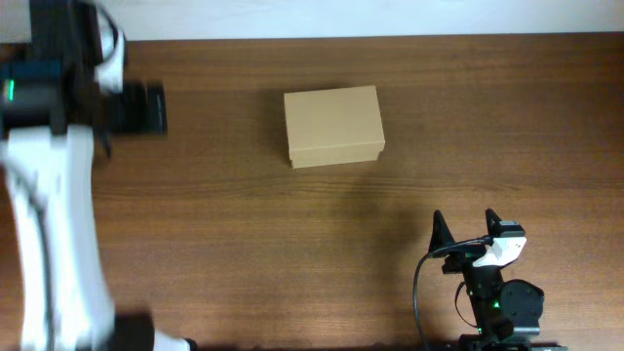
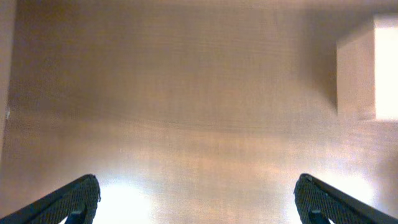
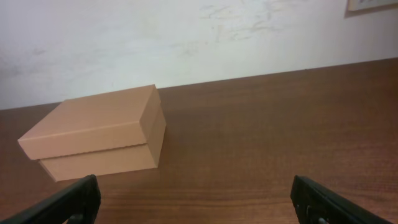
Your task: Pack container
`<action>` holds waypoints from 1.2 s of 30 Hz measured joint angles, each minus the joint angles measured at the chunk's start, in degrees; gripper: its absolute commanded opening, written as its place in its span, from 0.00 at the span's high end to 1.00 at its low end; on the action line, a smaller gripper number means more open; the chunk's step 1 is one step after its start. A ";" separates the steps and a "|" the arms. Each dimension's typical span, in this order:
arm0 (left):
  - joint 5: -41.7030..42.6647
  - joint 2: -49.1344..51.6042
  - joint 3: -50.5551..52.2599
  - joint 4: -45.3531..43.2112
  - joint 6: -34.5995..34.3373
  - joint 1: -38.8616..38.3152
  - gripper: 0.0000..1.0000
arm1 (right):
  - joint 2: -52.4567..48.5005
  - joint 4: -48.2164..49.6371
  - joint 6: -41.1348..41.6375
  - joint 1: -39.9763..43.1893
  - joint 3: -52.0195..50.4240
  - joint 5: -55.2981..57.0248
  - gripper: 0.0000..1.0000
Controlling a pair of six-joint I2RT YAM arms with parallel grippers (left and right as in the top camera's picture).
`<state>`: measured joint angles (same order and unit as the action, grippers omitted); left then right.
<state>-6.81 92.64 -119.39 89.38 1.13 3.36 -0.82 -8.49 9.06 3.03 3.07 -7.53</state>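
Little of the packing can be read from the table [image 1: 244, 244] as it lies: the container [image 1: 333, 127] is seen with its separate lid fitted on, and no loose goods are seen beside it in any view, so whether anything has been put inside cannot be told. It is judged that either the job has not been begun or only the withdrawal is left — the closed lid alone does not settle it. The container is set on the far middle of the table, well apart from both arms. It is shown as a plain brown cardboard box, rectangular and low, with clean edges, a lid overlapping the base slightly, and no print or tape to be made out. The left gripper [image 1: 146, 107] is held at the far left edge, its fingers spread wide with nothing between them; in its wrist view only a corner of the box is caught at the right. The right gripper [image 1: 464, 222] is parked near the front edge, likewise spread wide and empty, and is faced toward the box.
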 measured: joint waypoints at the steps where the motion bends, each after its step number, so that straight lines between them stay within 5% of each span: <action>1: 0.02 -4.48 4.72 0.07 -0.02 -0.44 0.00 | 0.02 0.00 0.00 0.00 0.00 -0.02 0.01; 8: -2.80 -31.87 33.75 -0.81 0.00 -1.60 0.00 | 0.04 0.00 0.00 0.00 0.00 0.00 0.01; 17: -10.49 -57.33 60.43 -31.36 -0.02 -1.60 0.00 | 0.02 0.00 0.00 0.00 -0.04 0.00 0.01; 26: -11.52 -68.28 79.87 -71.67 -0.04 -1.60 0.00 | 0.02 0.00 -0.02 0.00 -0.09 0.00 0.01; 29: -11.67 -69.66 86.14 -79.91 -0.02 -1.79 0.00 | 0.02 0.00 0.04 0.00 -0.09 0.00 0.01; 36: -11.67 -73.61 98.05 -84.08 -0.02 -3.08 0.00 | 0.02 0.00 0.02 0.00 -0.09 0.00 0.01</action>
<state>-18.48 19.03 -21.34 5.30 1.10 0.27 -0.80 -8.49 9.08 3.03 2.98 -7.53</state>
